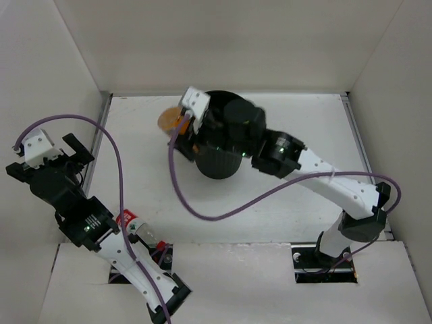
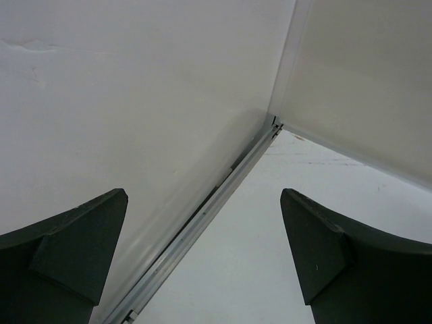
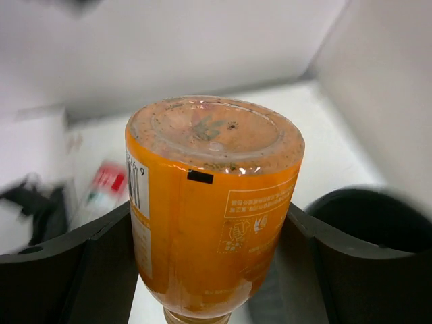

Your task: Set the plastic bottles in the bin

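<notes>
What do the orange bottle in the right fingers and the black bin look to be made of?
The orange bottle is likely clear, glossy plastic: speckled orange contents show through its base, and a printed label wraps round it. The bin is probably moulded plastic, black and fairly matt; its outer wall looks ribbed in the top view.

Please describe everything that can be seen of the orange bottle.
The orange bottle looks like translucent plastic, orange with dark specks at its round base. A printed label with a barcode wraps it. In the right wrist view the base is uppermost and the neck leaves the lower edge; no cap shows. The right hand grips it from both sides, close to the black bin.
</notes>
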`<state>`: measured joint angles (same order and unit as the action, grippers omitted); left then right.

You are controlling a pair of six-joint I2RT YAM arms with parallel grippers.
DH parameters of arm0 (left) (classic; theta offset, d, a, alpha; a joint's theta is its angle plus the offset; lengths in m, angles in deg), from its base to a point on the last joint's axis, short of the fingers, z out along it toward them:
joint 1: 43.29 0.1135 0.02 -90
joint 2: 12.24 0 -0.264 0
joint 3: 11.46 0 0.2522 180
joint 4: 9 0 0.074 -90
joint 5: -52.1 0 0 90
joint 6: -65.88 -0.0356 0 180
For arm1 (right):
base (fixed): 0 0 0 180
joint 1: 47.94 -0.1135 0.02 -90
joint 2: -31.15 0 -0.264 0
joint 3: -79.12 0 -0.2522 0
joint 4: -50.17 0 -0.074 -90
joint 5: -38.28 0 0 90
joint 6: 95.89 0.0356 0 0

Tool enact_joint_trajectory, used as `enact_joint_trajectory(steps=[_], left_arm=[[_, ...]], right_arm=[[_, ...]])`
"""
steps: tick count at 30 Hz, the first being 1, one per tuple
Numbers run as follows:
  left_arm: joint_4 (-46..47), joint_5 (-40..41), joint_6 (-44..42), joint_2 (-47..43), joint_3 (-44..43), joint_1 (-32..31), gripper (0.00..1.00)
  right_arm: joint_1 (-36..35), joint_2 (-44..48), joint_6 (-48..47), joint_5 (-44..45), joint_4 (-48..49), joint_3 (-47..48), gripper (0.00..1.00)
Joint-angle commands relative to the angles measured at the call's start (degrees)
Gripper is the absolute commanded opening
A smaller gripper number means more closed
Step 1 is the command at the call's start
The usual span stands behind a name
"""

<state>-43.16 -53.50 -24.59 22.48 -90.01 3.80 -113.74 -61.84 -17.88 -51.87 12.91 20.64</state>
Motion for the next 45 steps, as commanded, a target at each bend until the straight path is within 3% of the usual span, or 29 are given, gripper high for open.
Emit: enact_joint_trajectory(steps=[1, 4, 7, 15, 16, 17, 19, 26, 31, 37, 45], left_arm=[[1.6, -0.8, 1.8, -1.3, 1.2, -0.5, 1.00], [0.5, -2.9, 1.5, -1.5, 2.2, -2.1, 1.00], [-0.8, -4.4, 0.8, -0.5, 2.7, -3.3, 1.00], [-3.8, -3.8, -1.6, 4.3, 3.5, -3.5, 1.00], [-4.3, -3.8, -1.6, 4.8, 3.4, -3.5, 1.00], [-4.7, -3.8, -1.6, 5.4, 3.4, -3.7, 1.00], [-6.0, -4.1, -1.6, 6.4, 3.2, -4.5, 1.00], [-16.0, -2.0, -0.9, 13.0, 1.8, -12.6, 1.00], [-27.0, 5.3, -1.1, 16.6, 2.7, -22.1, 1.00], [-38.1, 9.8, -31.4, 13.2, 0.9, -40.7, 1.00], [-52.2, 6.5, -75.8, 4.7, 7.6, -42.1, 1.00]], right_arm=[[7.9, -2.8, -3.5, 3.1, 2.1, 9.0, 0.01], [15.5, -6.1, -3.8, 3.3, 3.0, 12.7, 0.01], [20.3, -7.6, -2.3, 2.7, 2.8, 10.0, 0.01], [22.8, -5.7, 0.7, 1.2, 7.2, -3.3, 0.09], [22.7, -5.4, 0.9, 1.1, 7.1, -3.8, 0.19], [22.7, -5.0, 0.9, 1.0, 7.2, -4.2, 0.39], [22.7, -3.8, 1.0, 1.3, 7.5, -4.8, 1.00], [23.7, 1.6, -0.8, 3.6, 5.6, -3.1, 1.00], [28.0, 9.6, -4.7, 4.7, 4.0, -7.4, 1.00], [34.5, 21.0, -7.9, 4.7, 0.9, -13.1, 1.00], [42.1, 30.8, -6.1, 3.0, -2.3, -16.5, 1.00]])
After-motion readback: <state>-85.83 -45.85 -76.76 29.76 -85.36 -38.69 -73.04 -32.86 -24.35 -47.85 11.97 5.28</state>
